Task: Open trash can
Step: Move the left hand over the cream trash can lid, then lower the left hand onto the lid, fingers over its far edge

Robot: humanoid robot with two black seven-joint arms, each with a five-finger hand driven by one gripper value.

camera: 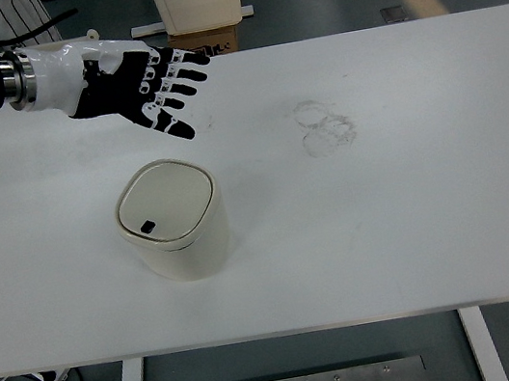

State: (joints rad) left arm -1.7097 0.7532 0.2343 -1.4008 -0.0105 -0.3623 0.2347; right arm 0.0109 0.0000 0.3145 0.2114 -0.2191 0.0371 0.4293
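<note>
the left hand [144, 82] hangs over the white table [416, 222] with its fingers [179, 78] spread flat and loose, holding nothing. the trash can [174, 221] stands below and a little toward my side of the hand, near it but clearly apart, upright, with its lid [166, 200] down flat. a small dark button or notch [147, 227] shows on the lid's edge farthest from the hand.

to my eye this is the reaching step, nothing touched yet. next the hand would need to come down over the lid and bring a fingertip onto that dark spot, pressing straight down so the light can doesn't tip or skid.

off past the fingertips there are faint ring stains [325, 126] on the tabletop. the right arm isn't showing.
</note>
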